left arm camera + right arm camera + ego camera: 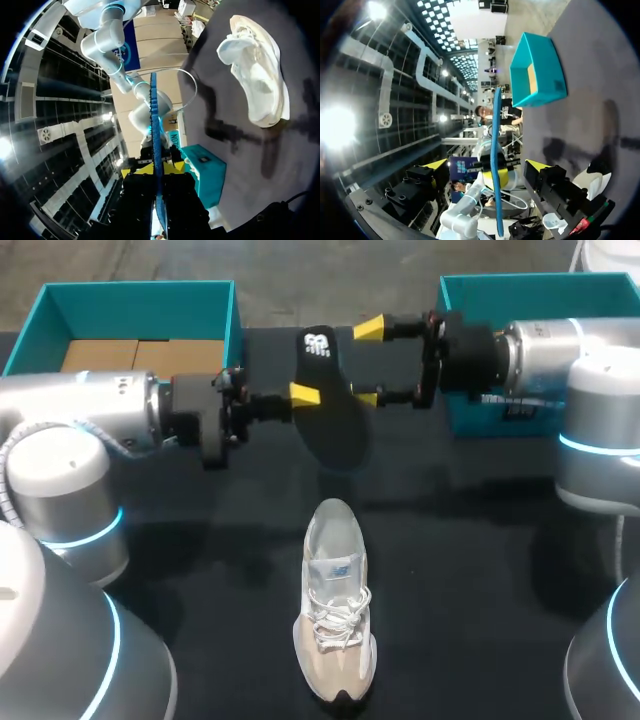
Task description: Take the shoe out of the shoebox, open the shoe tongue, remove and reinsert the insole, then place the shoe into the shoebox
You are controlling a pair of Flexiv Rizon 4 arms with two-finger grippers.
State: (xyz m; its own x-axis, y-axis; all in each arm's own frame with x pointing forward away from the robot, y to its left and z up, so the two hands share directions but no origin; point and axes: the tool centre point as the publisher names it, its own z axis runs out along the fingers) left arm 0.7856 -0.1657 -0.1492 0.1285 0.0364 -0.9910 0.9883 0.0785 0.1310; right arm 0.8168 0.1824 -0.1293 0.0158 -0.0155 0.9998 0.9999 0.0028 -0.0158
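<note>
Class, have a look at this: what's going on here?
The left gripper is shut on the dark insole, holding it above the table. The right gripper is open, its fingers on either side of the insole without gripping it. The shoe is on the table, outside the left box and the right box.

Your left arm point(95, 410) and right arm point(560, 350) are silver-white with glowing blue joint rings; left gripper point(305, 398) and right gripper point(368, 363) are black, yellow-tipped.
</note>
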